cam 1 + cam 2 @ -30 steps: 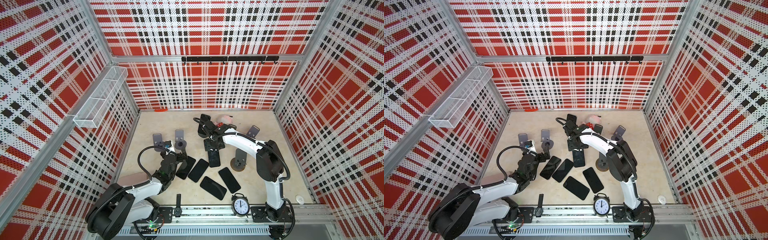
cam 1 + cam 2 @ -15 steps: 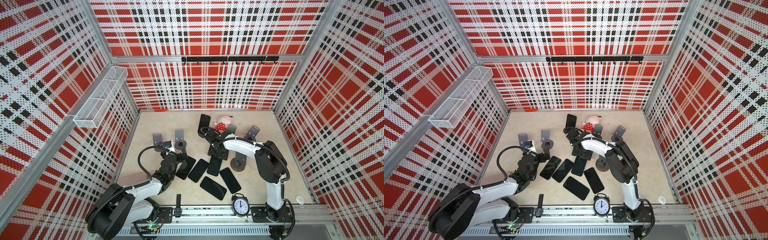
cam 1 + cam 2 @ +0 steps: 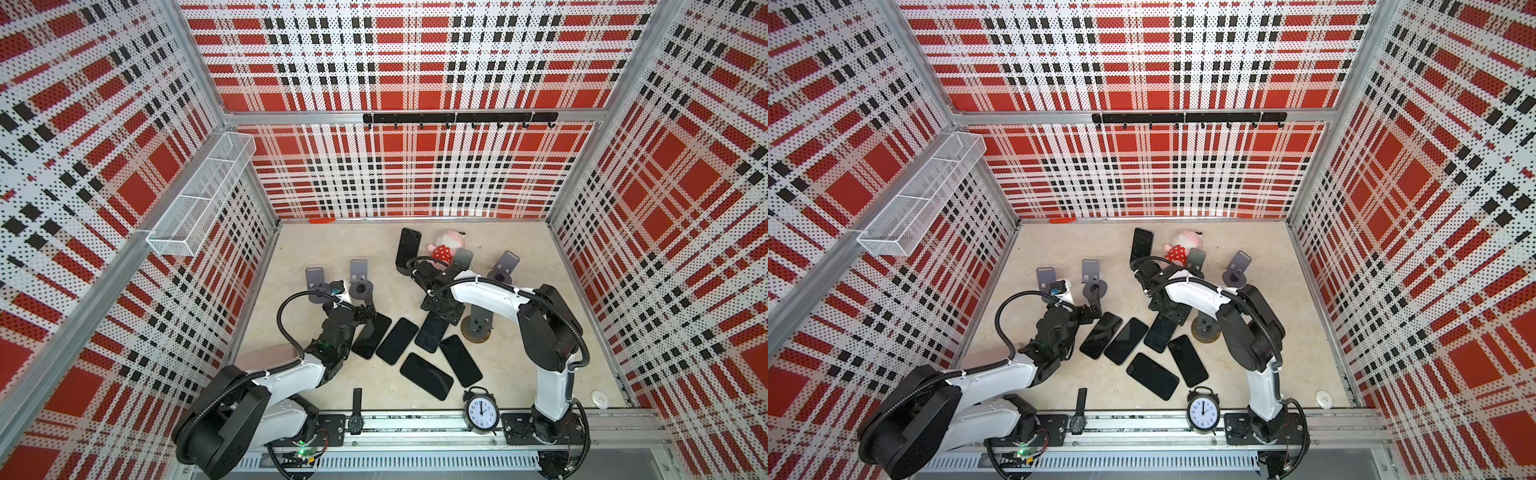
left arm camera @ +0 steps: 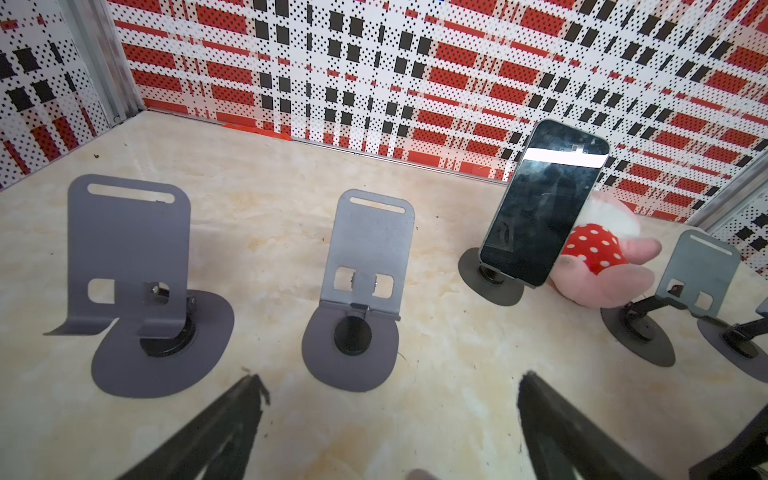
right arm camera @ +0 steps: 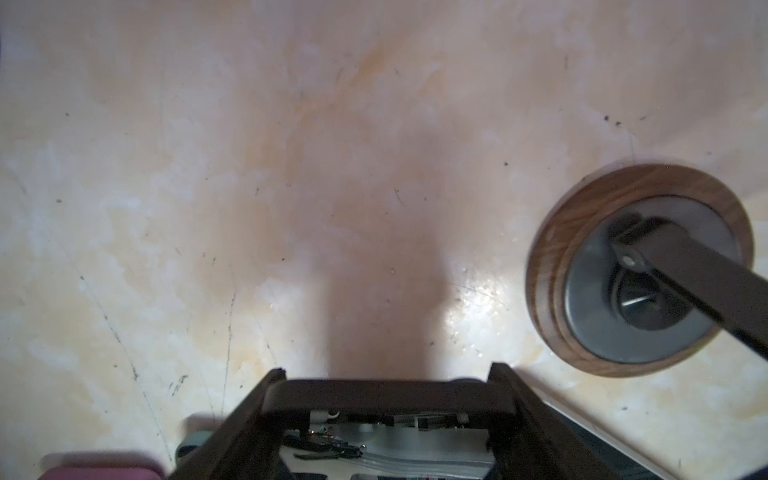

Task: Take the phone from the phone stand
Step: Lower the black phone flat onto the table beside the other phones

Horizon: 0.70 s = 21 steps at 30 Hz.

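The right pincer was closed across the width of a dark phone, its fingers pressed against both long edges. That phone hung tilted near the middle of the worktop, just beside the wood-based stand and apart from it. Its lower end lay among four other phones that were flat towards the front edge; whether it touched them could not be told. The left pincer stood wide open with nothing between its fingers, low over the worktop and facing two grey stands towards the left edge. A second upright phone leaned on a stand near the far edge, beside a pink plush toy.
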### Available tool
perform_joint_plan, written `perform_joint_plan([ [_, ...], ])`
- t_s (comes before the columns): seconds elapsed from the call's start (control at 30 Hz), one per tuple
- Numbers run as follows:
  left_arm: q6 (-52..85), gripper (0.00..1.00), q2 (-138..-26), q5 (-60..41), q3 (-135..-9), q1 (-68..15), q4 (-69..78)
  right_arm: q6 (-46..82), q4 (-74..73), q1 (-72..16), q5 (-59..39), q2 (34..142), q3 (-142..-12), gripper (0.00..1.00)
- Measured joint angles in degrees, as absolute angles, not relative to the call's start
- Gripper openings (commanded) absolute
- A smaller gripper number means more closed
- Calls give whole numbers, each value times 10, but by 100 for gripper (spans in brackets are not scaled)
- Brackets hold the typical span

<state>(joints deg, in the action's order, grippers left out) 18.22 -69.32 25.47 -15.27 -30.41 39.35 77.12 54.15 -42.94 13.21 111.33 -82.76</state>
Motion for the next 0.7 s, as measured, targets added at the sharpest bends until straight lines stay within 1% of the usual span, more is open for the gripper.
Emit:
perform_joint_plan([
  [0.47, 188, 98, -694, 248, -153, -303, 394, 798, 571, -416, 136, 1133, -859, 72],
  [0.7, 189, 98, -694, 248, -153, -303, 394, 807, 568, -413, 124, 1153, -870, 70],
])
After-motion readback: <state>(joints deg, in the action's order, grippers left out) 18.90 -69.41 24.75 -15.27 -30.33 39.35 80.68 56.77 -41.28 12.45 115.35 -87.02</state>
